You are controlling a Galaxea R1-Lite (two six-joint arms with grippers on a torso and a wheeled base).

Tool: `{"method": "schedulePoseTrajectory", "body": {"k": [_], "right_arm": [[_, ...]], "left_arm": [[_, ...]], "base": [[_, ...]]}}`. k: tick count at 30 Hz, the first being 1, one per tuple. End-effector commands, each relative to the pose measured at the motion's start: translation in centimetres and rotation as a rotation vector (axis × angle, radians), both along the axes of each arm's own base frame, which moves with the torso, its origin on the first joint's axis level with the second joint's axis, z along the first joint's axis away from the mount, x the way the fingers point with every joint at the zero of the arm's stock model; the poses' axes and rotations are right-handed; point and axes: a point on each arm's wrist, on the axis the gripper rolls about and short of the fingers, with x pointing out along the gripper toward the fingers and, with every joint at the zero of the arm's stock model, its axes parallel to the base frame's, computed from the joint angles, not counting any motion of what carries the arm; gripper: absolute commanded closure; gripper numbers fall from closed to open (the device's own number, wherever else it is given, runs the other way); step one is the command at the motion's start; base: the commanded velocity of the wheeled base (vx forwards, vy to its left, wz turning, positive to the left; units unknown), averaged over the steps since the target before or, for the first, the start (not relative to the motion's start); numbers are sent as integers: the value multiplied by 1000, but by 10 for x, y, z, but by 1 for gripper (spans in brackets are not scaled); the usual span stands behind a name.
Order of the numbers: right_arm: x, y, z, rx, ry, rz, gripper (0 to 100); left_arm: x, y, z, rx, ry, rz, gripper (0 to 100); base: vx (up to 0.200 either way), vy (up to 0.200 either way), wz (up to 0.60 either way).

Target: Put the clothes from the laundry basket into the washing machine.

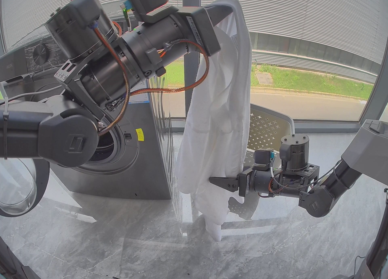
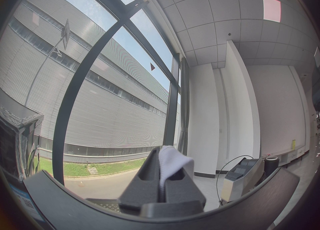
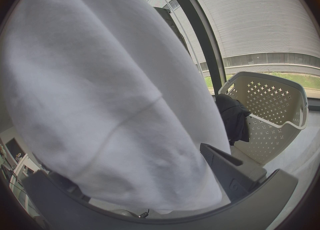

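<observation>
While left gripper [image 1: 222, 12] clenches white garment [image 1: 218, 122] high in head view, hem hangs near floor [image 1: 121, 243]: judge it best to gather low end first, then swing to washing machine [image 1: 133, 162] port; right gripper [image 1: 220, 182] at lower folds, grip cannot tell; open door [image 1: 20, 186] crowds approach

Left wrist view: fingers [image 2: 146, 180] pinched on cloth

Right wrist view: garment drapes across gripper; laundry basket [image 3: 276, 107] beyond, dark garment [image 3: 233, 117] over its rim
</observation>
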Motion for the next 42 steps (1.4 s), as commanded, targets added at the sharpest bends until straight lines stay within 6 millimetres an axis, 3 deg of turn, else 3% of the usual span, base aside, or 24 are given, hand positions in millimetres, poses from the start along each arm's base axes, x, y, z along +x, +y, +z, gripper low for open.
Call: {"method": "schedulePoseTrajectory", "body": {"k": [1,11,16,21,28,36,42], "right_arm": [[8,4,-7,-3,5,-3,0],[11,12,-9,1,0,13,0],[19,0,-20,-14,25,-27,0],[26,-12,-18,-24,17,-102,0],[5,-29,-9,-59,22,-197,0],[-8,-35,10,-60,-18,-262,0],[-22,-41,9,-71,6,-271,0]], "left_arm": [[0,-2,3,-5,-5,-4,100],[-7,-10,3,-4,-5,-36,100],[-10,-11,5,-6,-10,-43,100],[-10,-10,6,-8,-10,-42,100],[-7,-12,3,-1,-5,-41,100],[-3,-12,-2,5,5,-33,100],[-1,-15,-5,13,12,-39,100]], "base": [[0,0,0],[0,0,0],[0,0,0],[0,0,0],[0,0,0],[0,0,0],[0,0,0]]}}
